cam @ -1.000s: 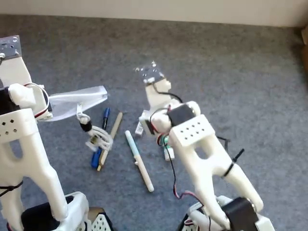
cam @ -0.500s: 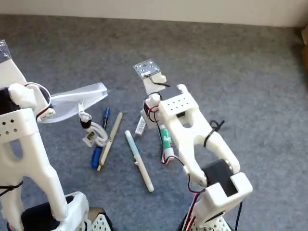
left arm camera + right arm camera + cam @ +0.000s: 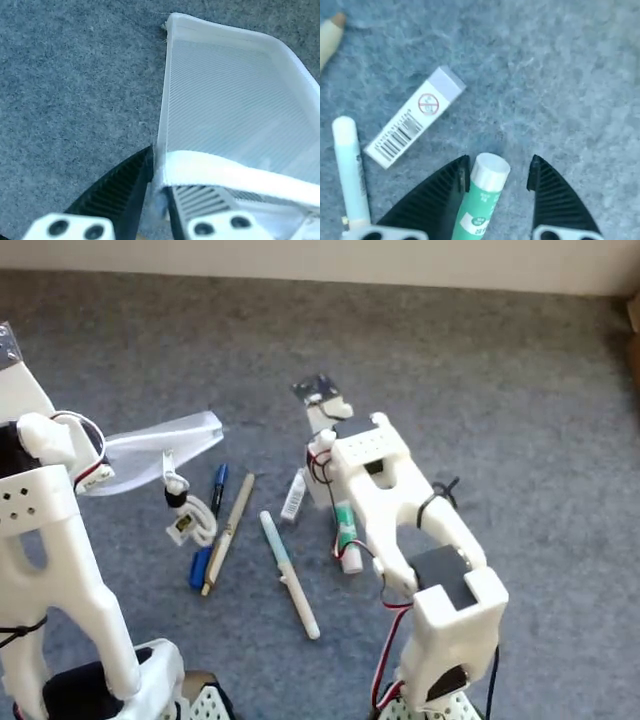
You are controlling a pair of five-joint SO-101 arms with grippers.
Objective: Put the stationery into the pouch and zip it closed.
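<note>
The right jaws stand part open on either side of the white end of the glue stick [image 3: 482,200], their tips down near the bench [image 3: 500,390]. The stick sits closer to one jaw than to the other, and I cannot tell whether it touches that jaw. Its long axis runs back from the jaw tips toward the base of the right arm [image 3: 400,510]. In the high view it therefore lies nearly up-and-down at the centre of the frame, its upper end tucked under that arm. As I judge it, closing would take the stick across its width near that end, perhaps after a little centring.

The right arm is much the nearer of the two. The left arm [image 3: 40,510] stands at the left edge of the frame. The left jaws are clamped on the rim of the pouch [image 3: 225,100], which reaches rightward across the upper left of the frame and seems to gape open.

There is one pouch and five pieces of stationery:
- one glue stick;
- one eraser [image 3: 293,496], just left of the glue stick;
- one white pen [image 3: 288,575], at lower centre;
- one pencil [image 3: 230,532] and one blue pen [image 3: 210,525], side by side left of centre.

All five lie on the bench, outside the pouch. A looped white cord [image 3: 192,518] lies across the blue pen, below the pouch.
</note>
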